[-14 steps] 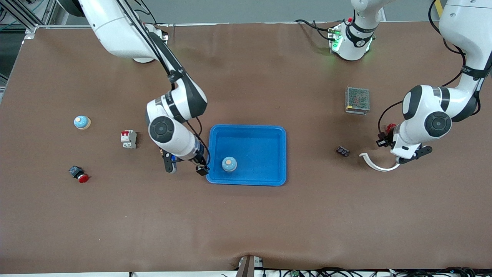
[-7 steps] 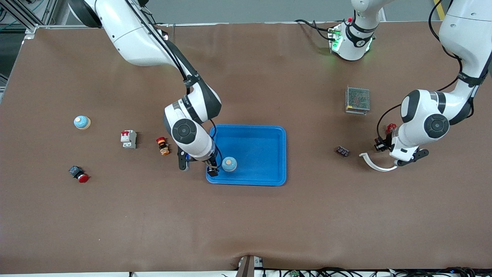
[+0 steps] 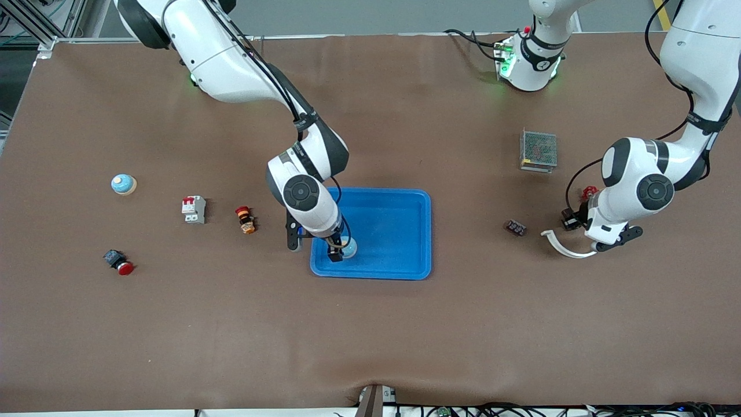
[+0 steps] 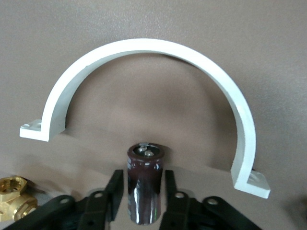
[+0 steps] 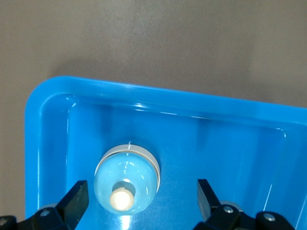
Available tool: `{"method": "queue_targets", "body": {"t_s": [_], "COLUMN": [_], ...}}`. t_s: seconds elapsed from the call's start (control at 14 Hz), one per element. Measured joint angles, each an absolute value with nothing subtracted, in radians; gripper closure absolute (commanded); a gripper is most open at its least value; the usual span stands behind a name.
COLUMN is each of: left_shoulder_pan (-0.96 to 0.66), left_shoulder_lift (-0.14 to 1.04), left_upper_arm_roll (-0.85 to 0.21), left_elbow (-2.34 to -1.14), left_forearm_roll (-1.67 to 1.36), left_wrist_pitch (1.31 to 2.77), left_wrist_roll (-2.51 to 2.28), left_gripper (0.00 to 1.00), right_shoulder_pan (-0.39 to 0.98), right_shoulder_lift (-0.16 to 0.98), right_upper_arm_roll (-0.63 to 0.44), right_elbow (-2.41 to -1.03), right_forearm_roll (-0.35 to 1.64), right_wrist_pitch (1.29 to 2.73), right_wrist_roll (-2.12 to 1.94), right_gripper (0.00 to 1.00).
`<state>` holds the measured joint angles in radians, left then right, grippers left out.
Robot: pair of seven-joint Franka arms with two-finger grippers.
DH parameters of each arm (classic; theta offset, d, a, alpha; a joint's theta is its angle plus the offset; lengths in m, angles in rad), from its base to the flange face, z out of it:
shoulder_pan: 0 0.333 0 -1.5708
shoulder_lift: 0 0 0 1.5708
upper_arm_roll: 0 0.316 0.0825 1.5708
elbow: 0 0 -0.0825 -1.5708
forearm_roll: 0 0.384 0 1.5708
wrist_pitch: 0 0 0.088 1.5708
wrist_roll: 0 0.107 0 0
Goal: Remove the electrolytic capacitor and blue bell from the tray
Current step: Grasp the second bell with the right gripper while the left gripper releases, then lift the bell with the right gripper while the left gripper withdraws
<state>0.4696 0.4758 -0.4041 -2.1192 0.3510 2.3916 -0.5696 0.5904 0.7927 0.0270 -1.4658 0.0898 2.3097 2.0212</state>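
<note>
A light blue bell sits in the blue tray, near the corner toward the right arm's end. Over it my right gripper is open, its fingers wide on either side of the bell, which lies closer to one finger. A dark brown capacitor lies on its side on the table between the fingers of my left gripper, which is open, with a thin gap on each side. The front view hides the capacitor under the left wrist.
A white curved clamp arcs beside the capacitor, with a brass valve close by. Also on the table are a dark small part, mesh box, second bell, breaker, orange button and red button.
My right arm has swung from beside the tray to over the bell in it, uncovering the orange button. The left arm has shifted only slightly.
</note>
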Motion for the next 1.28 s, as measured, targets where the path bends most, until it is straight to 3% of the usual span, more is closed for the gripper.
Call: {"method": "queue_targets", "body": {"t_s": [0.5,0.78,0.86,0.93,1.0,1.07,1.28], "left_shoulder_pan": [0.470,0.471,0.471,0.471,0.471,0.471,0.470], "left_shoulder_lift": [0.428,0.372,0.365,0.361,0.360,0.360,0.360], "left_upper_arm_roll": [-0.412,-0.472,-0.487,-0.500,-0.513,-0.525,-0.566], "left_elbow": [-2.089,-1.982,-1.941,-1.902,-1.863,-1.828,-1.706], "left_forearm_roll": [0.351,0.321,0.306,0.300,0.297,0.295,0.294], "left_wrist_pitch": [2.376,2.159,2.098,2.043,1.997,1.956,1.828], "left_wrist_roll": [-0.570,-0.575,-0.575,-0.575,-0.575,-0.575,-0.575], "left_gripper": [0.00,0.00,0.00,0.00,0.00,0.00,0.00], "right_shoulder_pan": [0.613,0.615,0.615,0.615,0.615,0.615,0.615], "right_shoulder_lift": [0.867,0.883,0.883,0.883,0.883,0.883,0.880], "right_upper_arm_roll": [0.026,0.026,0.025,0.025,0.025,0.023,0.023], "right_elbow": [-1.425,-1.410,-1.410,-1.409,-1.407,-1.404,-1.396], "right_forearm_roll": [0.030,0.013,0.011,0.004,-0.006,-0.012,-0.019], "right_wrist_pitch": [2.351,2.356,2.356,2.356,2.357,2.358,2.348], "right_wrist_roll": [2.081,2.095,2.095,2.094,2.094,2.095,2.095], "right_gripper": [0.00,0.00,0.09,0.26,0.52,0.63,0.69]}}
